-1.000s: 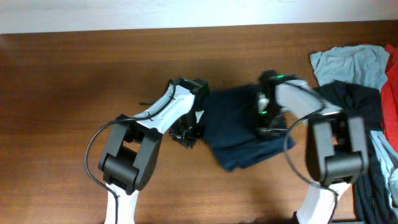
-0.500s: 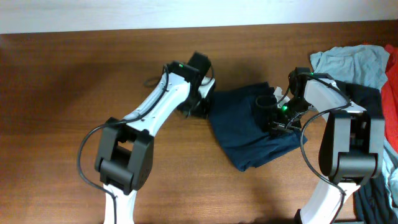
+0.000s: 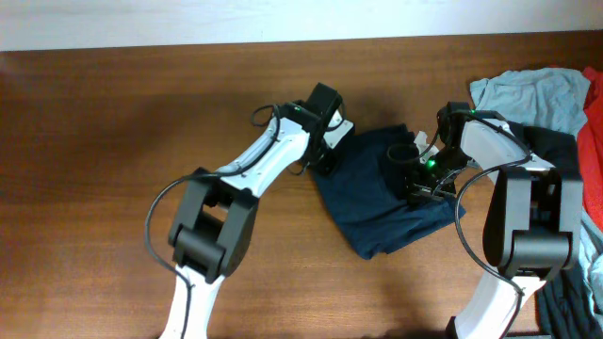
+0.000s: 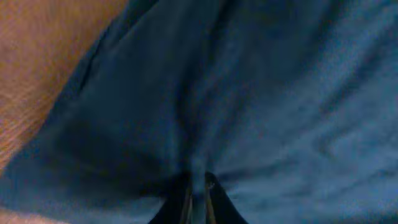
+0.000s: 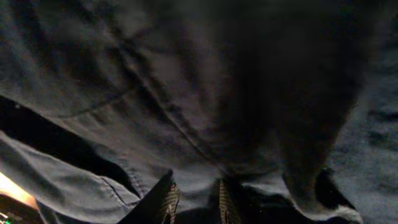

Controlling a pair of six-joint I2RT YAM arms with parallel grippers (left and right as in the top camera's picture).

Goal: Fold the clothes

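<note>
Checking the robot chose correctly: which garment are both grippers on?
The dark navy shorts mid-table, with left gripper and right gripper both on it. The pale blue shirt and black garment sit piled at the right edge.

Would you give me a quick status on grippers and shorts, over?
Left gripper shut on shorts, left edge. Right gripper on their right side, grip unclear. Shorts bunched mid-table. Other clothes heaped far right, not in the way.

Both arms wear white shells over the long links, with blocky black joints. On the left arm [image 3: 247, 169] a thin black cable bows out at nine o'clock. The right arm [image 3: 490, 151] glows with small green lights. The right gripper [image 5: 196, 185] has dark fingers with striped edges.
</note>
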